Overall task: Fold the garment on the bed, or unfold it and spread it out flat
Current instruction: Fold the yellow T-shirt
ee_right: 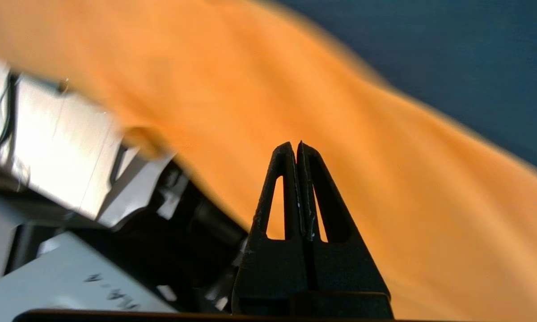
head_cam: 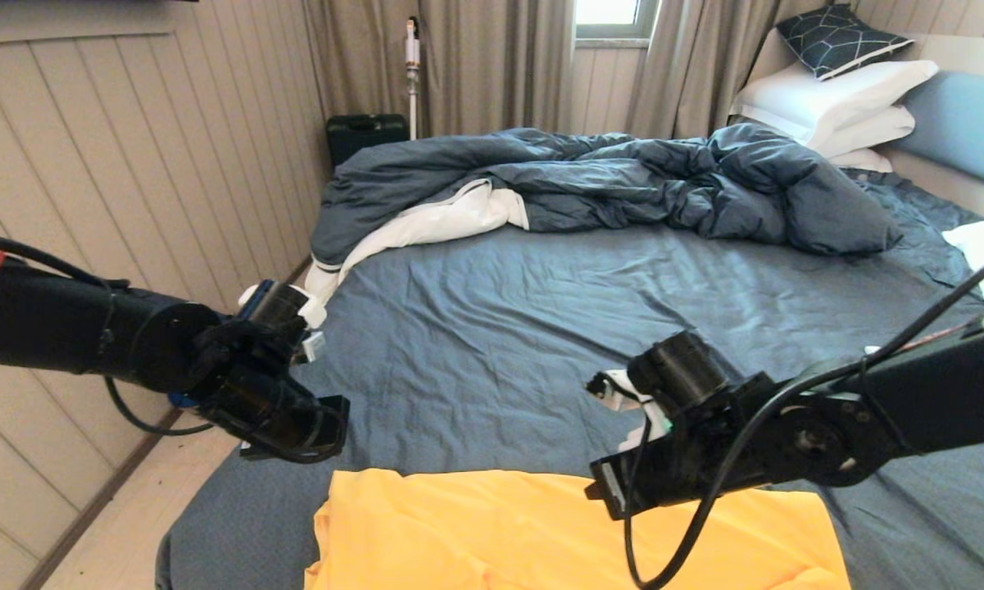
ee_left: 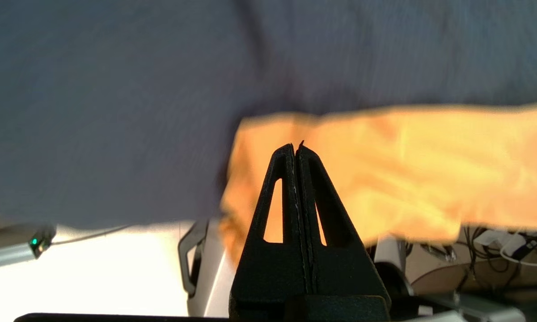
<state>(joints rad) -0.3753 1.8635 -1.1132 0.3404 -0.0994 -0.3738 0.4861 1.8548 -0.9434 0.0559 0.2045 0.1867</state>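
Note:
The garment [head_cam: 500,533] is a bright yellow shirt lying flat on the slate-blue sheet of the bed [head_cam: 500,328], at the near edge. Only plain yellow cloth shows; no lettering or graphic is visible. My left gripper [head_cam: 315,430] hangs just above and beyond the garment's far left corner, shut and empty. In the left wrist view the gripper [ee_left: 296,145] has its jaws pressed together over the garment [ee_left: 407,170]. My right gripper [head_cam: 614,492] hovers over the garment's far right part, also shut and empty. In the right wrist view the gripper [ee_right: 294,145] points at the garment [ee_right: 295,89].
A rumpled dark-blue duvet [head_cam: 623,180] with white lining lies across the far half of the bed. White pillows [head_cam: 836,98] are stacked at the far right by the headboard [head_cam: 967,123]. A panelled wall and a strip of floor [head_cam: 131,524] run along the left side.

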